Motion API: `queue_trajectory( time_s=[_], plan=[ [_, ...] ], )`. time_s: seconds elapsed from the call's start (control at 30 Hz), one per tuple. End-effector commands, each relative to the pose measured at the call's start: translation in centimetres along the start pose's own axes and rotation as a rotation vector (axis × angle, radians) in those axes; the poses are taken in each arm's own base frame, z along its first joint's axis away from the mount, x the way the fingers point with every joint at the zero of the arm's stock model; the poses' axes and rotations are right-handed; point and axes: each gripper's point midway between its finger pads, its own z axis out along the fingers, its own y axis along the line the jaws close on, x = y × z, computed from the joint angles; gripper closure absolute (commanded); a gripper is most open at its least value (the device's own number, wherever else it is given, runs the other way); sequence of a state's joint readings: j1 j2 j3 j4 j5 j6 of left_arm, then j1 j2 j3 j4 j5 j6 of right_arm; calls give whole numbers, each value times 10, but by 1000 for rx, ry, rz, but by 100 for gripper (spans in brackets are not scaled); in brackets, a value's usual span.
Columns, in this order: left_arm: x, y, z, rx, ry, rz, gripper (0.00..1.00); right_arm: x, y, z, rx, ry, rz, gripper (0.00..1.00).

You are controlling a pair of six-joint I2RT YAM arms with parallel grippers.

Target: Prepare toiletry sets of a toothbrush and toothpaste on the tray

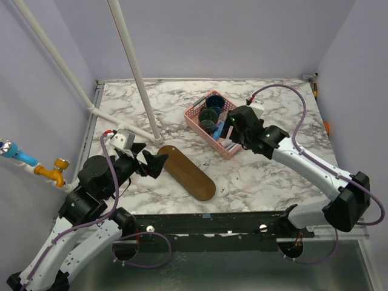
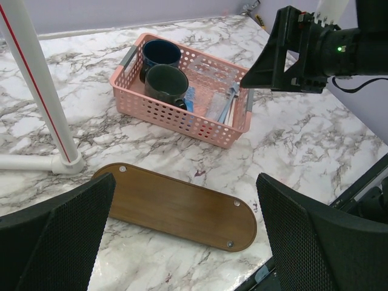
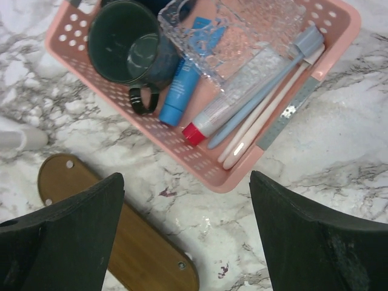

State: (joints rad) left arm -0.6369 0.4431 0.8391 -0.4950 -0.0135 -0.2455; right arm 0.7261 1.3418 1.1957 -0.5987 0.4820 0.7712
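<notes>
The dark brown oval tray lies bare on the marble, near the front. The pink basket behind it holds the toiletries. In the right wrist view a blue toothpaste tube, a clear tube with a red cap, a grey-blue toothbrush and white toothbrushes lie side by side in it. My right gripper is open and empty, hovering above the basket's near end. My left gripper is open and empty high up near the tray's left end. The tray also shows in the left wrist view.
Two dark blue-green cups and a clear glass dish share the basket. A white pipe frame stands on the table left of the basket, its foot near the tray. The table's front edge runs just below the tray.
</notes>
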Motion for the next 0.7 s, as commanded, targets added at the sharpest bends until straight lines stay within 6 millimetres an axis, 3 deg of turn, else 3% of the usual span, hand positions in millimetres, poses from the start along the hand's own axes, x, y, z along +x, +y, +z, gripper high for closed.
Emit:
queue_trajectory(
  time_s=[0.0,0.33,0.67],
  plan=[
    [-3,5,1,-29,-18,-3,2,2,-19,17,99,17,62,14],
    [-5,7,-4,-39,-32,-12,1,11,-51,60,225,71,141,24],
    [-4,7,-4,-39,-29,-15,1,23,-86,81,304,122,198,31]
  ],
)
